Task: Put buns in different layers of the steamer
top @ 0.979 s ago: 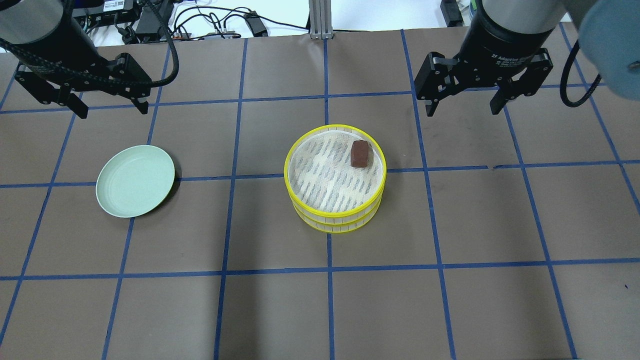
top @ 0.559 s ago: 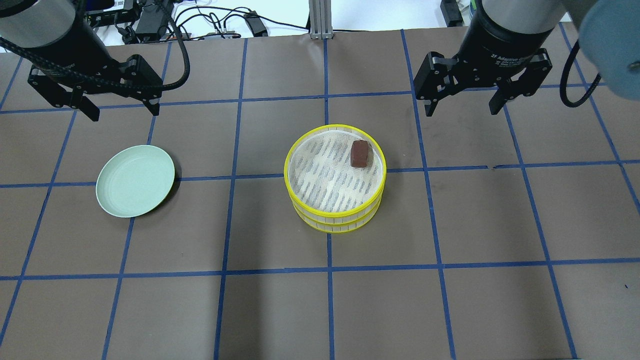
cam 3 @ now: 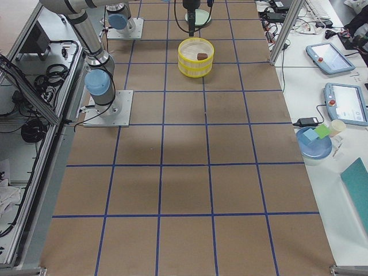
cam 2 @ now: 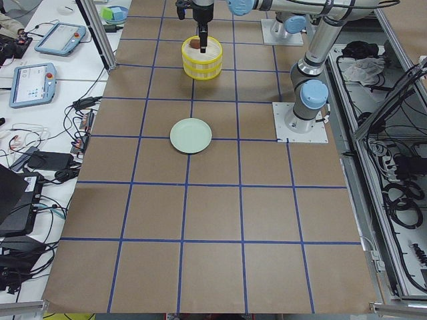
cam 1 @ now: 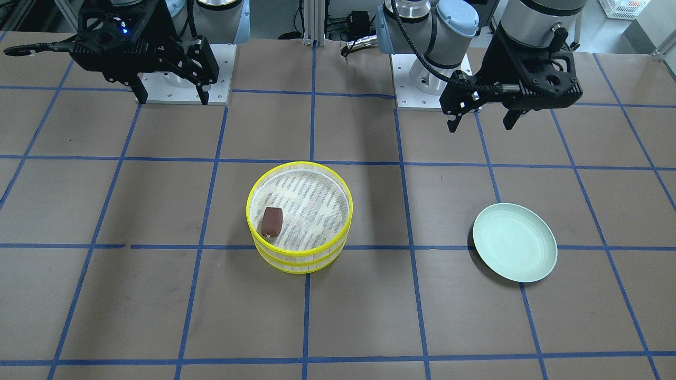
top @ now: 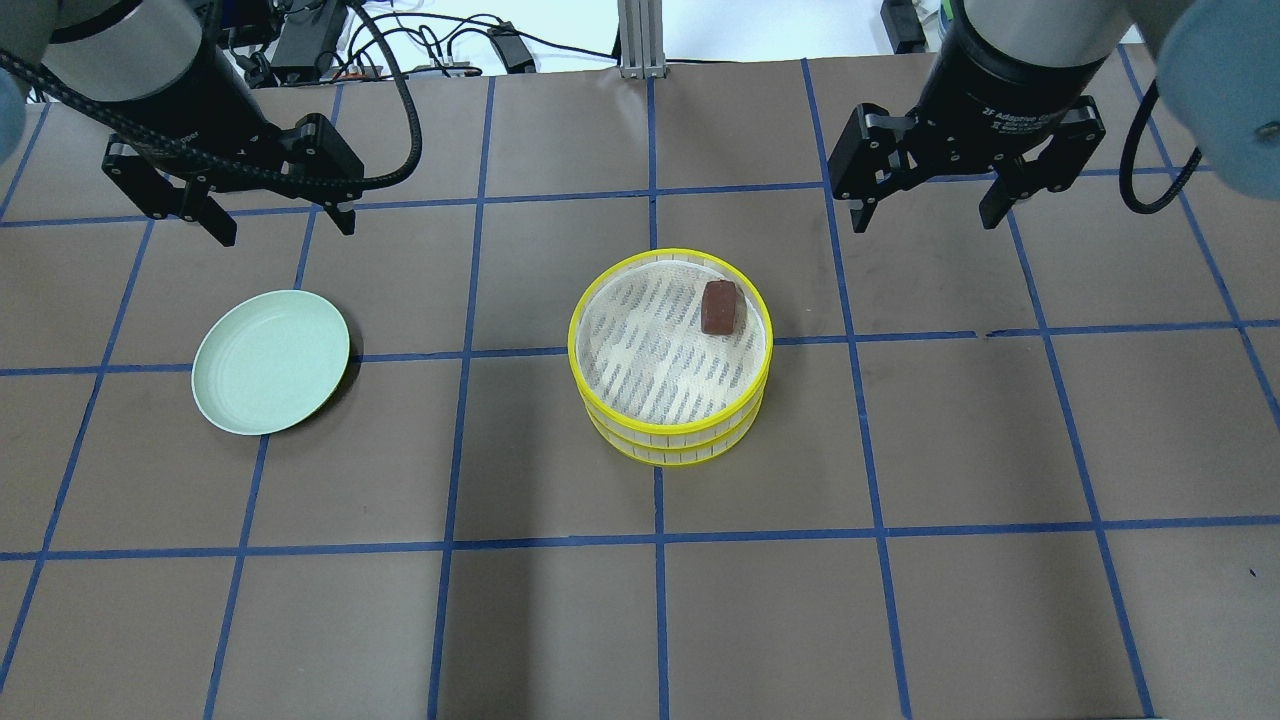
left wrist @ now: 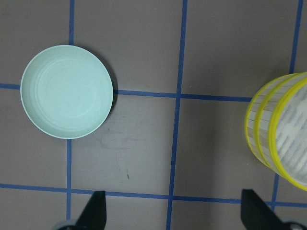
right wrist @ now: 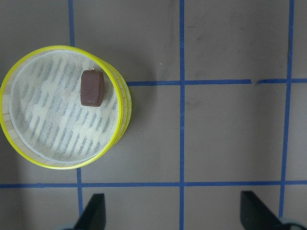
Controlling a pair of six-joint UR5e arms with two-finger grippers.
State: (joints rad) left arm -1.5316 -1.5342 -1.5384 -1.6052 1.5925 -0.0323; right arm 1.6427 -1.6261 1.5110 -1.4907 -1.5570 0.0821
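The steamer (top: pixel 680 440) stands at the table's middle as two stacked yellow-rimmed trays; it also shows in the front view (cam 1: pixel 301 261). The dark reddish-brown bun (top: pixel 719 307) lies on the top tray's mesh, near the rim on my right side, and also shows in the right wrist view (right wrist: pixel 91 87). The cream-white bun is not in view. My left gripper (top: pixel 285 230) hangs open and empty, high above the table behind the plate. My right gripper (top: pixel 927 222) hangs open and empty behind and to the right of the steamer.
A pale green plate (top: pixel 270 362) lies empty on the table's left side, also in the left wrist view (left wrist: pixel 67 91). The steamer's wall (left wrist: pixel 259 129) shows at that view's right edge. Brown paper with blue tape lines covers the table.
My left gripper has moved to the right, toward the table's middle, still open and empty. The right gripper, steamer, bun and plate have not moved.
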